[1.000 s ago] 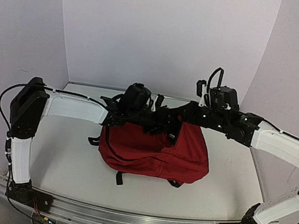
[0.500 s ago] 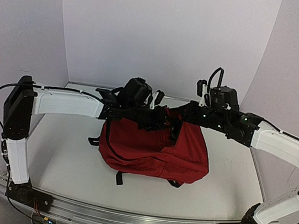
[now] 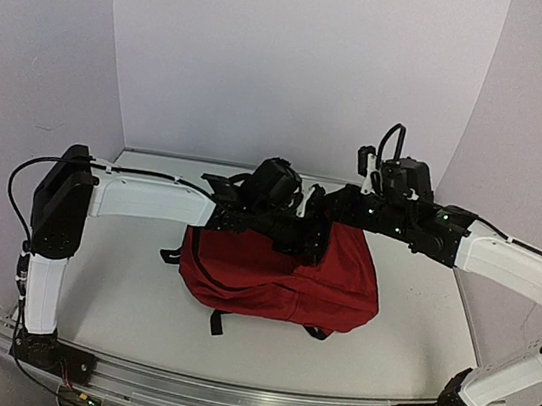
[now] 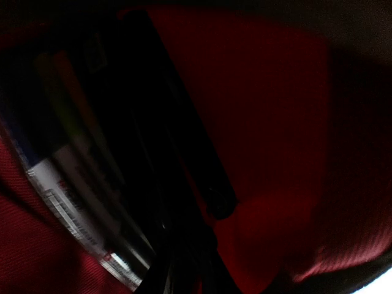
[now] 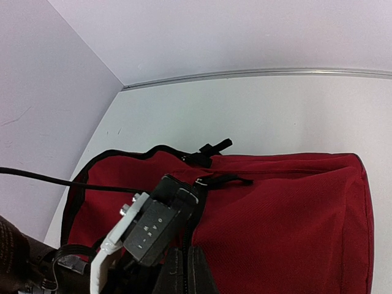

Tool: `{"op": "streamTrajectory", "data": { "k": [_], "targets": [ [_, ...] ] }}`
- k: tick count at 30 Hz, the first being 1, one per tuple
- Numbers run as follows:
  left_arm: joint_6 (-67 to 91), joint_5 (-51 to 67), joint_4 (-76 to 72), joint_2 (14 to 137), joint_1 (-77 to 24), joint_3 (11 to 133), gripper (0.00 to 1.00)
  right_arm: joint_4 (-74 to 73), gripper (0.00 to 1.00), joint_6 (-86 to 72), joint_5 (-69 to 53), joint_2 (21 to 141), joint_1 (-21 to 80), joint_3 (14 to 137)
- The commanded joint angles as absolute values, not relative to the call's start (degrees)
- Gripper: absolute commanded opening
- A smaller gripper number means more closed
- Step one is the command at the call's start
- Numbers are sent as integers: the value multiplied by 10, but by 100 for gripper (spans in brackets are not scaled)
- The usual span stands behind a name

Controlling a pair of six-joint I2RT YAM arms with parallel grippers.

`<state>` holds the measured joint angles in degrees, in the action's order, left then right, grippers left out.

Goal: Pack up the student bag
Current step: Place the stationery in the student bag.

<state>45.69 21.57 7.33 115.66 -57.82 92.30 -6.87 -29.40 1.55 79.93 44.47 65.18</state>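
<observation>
While the left gripper (image 3: 299,235) is sunk in the student bag (image 3: 280,280) mouth, I can't tell its jaw state: the wrist view is dark and blurred. Right gripper (image 5: 187,271) is clenched at the bag's top rim. I'd hold the rim taut and close the left gripper. The bag lies on the table (image 3: 117,293). Marker-like sticks (image 4: 61,177) inside, unclear.

Matt, coarse-woven red cloth of the student bag (image 5: 275,208); smooth, matt white table (image 5: 245,110).
</observation>
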Motion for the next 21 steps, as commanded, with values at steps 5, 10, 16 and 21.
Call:
{"op": "streamTrajectory", "data": {
  "k": [5,10,16,21],
  "targets": [
    [432,185,47,1120,-593,924,22,-12,0,-290,21,757,452,656],
    [393,57,140,998,-592,862,44,-23,0,-290,26,757,452,645],
    [424,-129,329,858,-565,791,81,-18,0,-301,27,754,464,604],
    [478,-132,397,774,-502,703,93,-22,0,-319,14,796,470,578]
  ]
}}
